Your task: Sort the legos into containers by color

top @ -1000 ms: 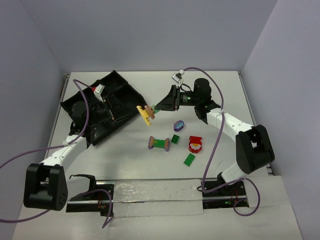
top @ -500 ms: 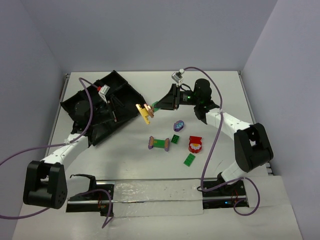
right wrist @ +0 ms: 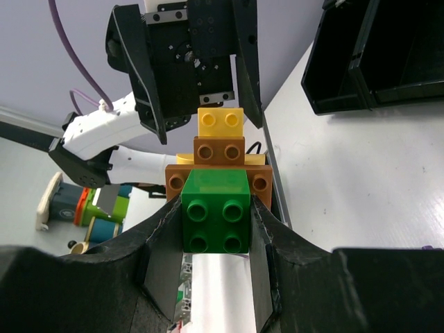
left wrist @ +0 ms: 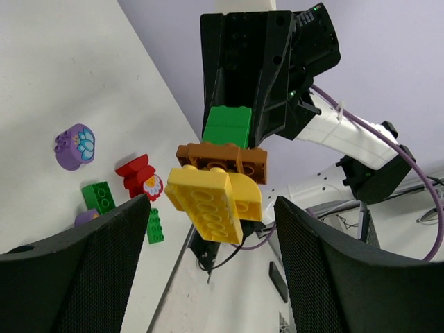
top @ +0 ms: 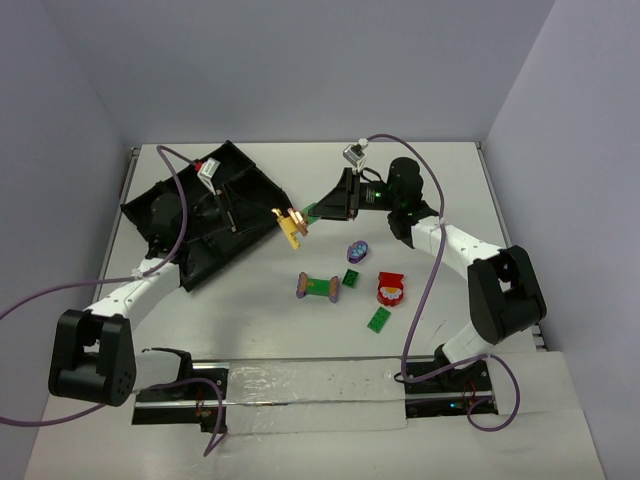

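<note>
Low in the top view a green plate [top: 379, 319] lies flat on the counter [top: 270, 320], with a red-and-white piece [top: 391, 289] just above it. To their left a purple-ended bar [top: 318, 287] lies just beside a small green brick [top: 351, 278], and a purple oval [top: 357, 250] sits a little higher. At frame centre the right claw [top: 318, 212] is clamped on the green end of a stack [top: 293, 224]. The stack's brown and yellow bricks stick out leftward, raised above the counter. The left claw [left wrist: 208, 205] stands wide, one finger on each side of the yellow end, with gaps showing and no contact. The tray [top: 205, 265] lies at a diagonal in the upper left.
</note>
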Robot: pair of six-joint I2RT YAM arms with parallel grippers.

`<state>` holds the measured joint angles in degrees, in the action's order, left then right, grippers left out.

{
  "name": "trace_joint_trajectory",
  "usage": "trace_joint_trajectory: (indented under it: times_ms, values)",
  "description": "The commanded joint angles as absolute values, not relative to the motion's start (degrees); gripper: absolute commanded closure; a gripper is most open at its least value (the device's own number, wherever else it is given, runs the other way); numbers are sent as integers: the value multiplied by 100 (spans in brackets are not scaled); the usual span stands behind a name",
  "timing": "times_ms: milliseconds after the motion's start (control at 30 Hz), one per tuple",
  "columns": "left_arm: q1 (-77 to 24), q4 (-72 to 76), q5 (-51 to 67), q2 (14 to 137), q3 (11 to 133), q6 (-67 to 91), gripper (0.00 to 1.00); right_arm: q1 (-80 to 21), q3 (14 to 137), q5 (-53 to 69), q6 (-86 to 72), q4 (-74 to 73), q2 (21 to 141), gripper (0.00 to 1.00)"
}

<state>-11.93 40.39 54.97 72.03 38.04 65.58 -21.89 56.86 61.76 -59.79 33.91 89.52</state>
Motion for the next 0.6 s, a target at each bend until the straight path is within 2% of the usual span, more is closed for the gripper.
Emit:
trace_joint_trajectory:
  times_ms: [0,233,433,567]
  values:
    - [-1307,4666,5399,7413,4061,6769,22,-2171,5717,6302,-6017,3753,8964,100]
    - [-1389,4978,5321,7523,4164,6978,36,-2171,5739,6332,-6029,3753,8939,100]
    - [-1411,5095,5305,7510,4206,7091,39,-2171,5798,6341,-6057,3753,8962,100]
    - [-1406,5078,5269,7467,4210,7119,51,-2171,5842,6335,-6091,3751,8998,100]
